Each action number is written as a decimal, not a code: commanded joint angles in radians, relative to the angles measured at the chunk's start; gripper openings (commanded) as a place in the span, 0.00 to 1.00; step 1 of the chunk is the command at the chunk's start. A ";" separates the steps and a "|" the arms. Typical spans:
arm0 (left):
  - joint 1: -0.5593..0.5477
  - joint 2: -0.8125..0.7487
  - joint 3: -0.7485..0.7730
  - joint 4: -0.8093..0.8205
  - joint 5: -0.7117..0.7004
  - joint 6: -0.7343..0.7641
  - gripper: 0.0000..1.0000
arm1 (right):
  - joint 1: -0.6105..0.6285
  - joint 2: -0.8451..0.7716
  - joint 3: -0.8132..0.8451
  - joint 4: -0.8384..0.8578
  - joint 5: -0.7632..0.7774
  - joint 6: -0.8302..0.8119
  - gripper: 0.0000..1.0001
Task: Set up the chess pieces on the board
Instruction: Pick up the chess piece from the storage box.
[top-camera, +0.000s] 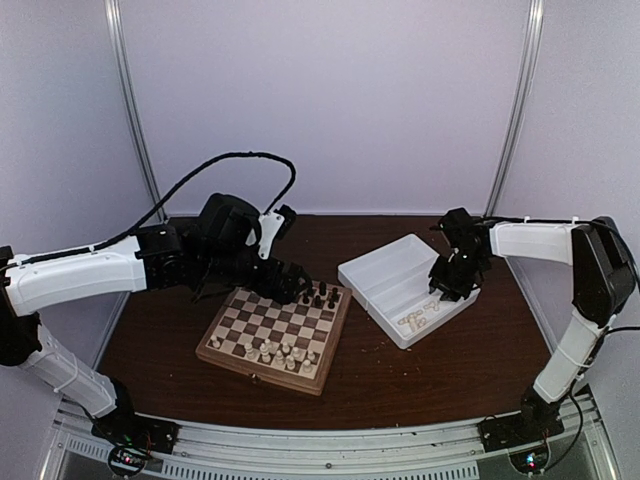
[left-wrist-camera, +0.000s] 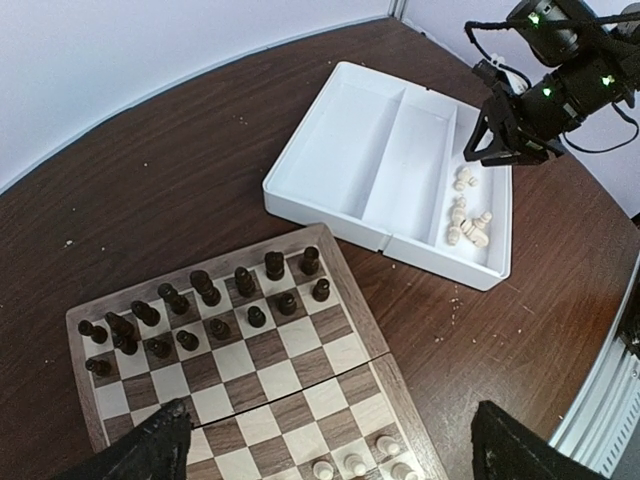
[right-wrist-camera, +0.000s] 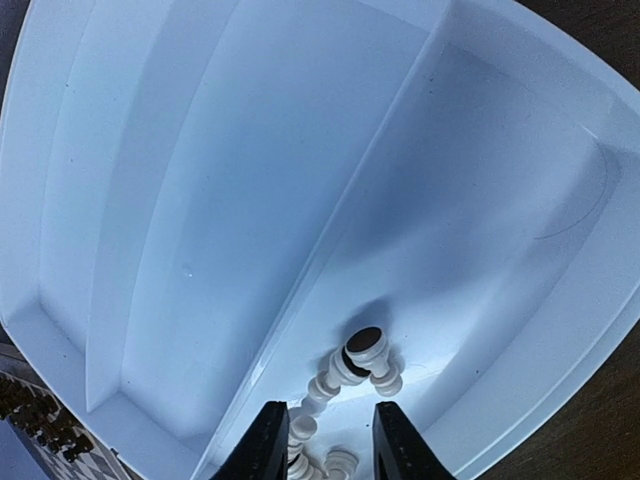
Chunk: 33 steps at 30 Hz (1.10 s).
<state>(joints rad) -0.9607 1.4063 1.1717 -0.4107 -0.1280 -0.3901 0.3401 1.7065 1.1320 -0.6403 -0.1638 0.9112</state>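
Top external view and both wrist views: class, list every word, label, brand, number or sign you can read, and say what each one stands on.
No text can be read in any of the three views.
Square wooden checkered chessboard: no letters or numbers show along its frame.
White rectangular plastic tray: no label or brand is visible.
Small lit units at the arm bases: any print is too small to read.

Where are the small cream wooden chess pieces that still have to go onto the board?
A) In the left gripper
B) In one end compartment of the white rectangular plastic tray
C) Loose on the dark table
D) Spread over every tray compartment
B: the small cream wooden chess pieces lie clustered in one end compartment of the white rectangular plastic tray, directly under the right gripper.
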 joint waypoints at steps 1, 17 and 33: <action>0.008 0.000 0.028 0.053 0.008 0.012 0.98 | -0.002 0.020 -0.023 0.021 -0.022 0.085 0.33; 0.016 -0.041 -0.017 0.068 -0.013 0.046 0.98 | 0.046 0.067 -0.018 0.021 0.021 0.229 0.32; 0.025 -0.066 -0.051 0.066 -0.024 0.048 0.98 | 0.042 0.154 -0.003 0.015 0.117 0.205 0.30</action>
<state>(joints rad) -0.9432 1.3579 1.1275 -0.3882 -0.1417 -0.3592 0.3813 1.8183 1.1328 -0.5938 -0.1146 1.1278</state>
